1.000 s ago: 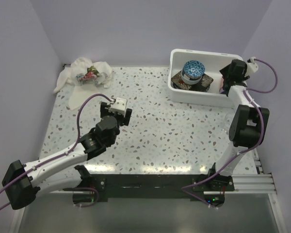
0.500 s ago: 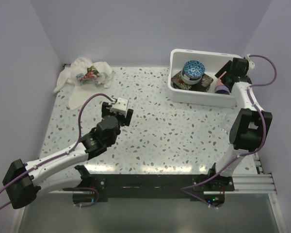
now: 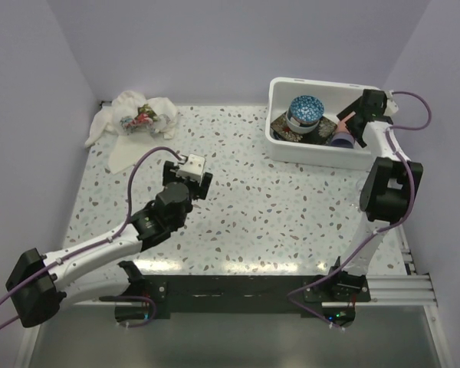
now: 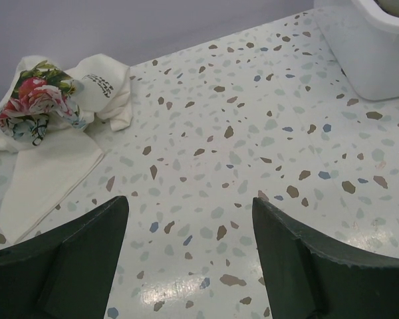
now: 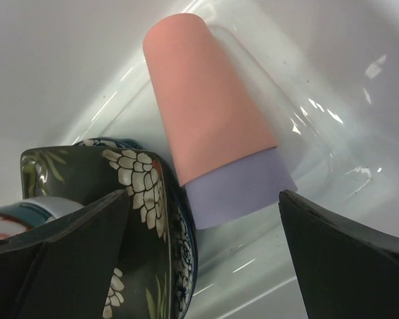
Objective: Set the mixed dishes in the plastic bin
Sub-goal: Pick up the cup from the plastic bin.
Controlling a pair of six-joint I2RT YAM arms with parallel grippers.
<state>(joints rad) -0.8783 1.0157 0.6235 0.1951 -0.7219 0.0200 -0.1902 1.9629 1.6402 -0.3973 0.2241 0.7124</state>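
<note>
The plastic bin (image 3: 316, 156) stands at the back right. Inside it, a blue-patterned bowl (image 3: 304, 110) rests on a dark floral square plate (image 3: 290, 131). Beside the plate lies a purple cup nested in an orange cup, both on their side on the bin's floor (image 5: 339, 139). My right gripper (image 3: 356, 123) hangs over the bin's right end. In the right wrist view this gripper (image 5: 201, 201) is open, its fingers clear of the cups and of the floral plate (image 5: 136, 183). My left gripper (image 4: 189, 212) stands open and empty above the bare tabletop.
A crumpled white cloth (image 3: 136, 119) with a red-green print lies at the table's back left corner, also in the left wrist view (image 4: 50, 126). Purple walls close in the table on three sides. The bin's corner (image 4: 379, 60) shows at the left wrist view's upper right.
My right gripper has opened and let go of the nested cups, which now lie in the bin. Its wrist has shifted slightly. The left arm has barely moved.
</note>
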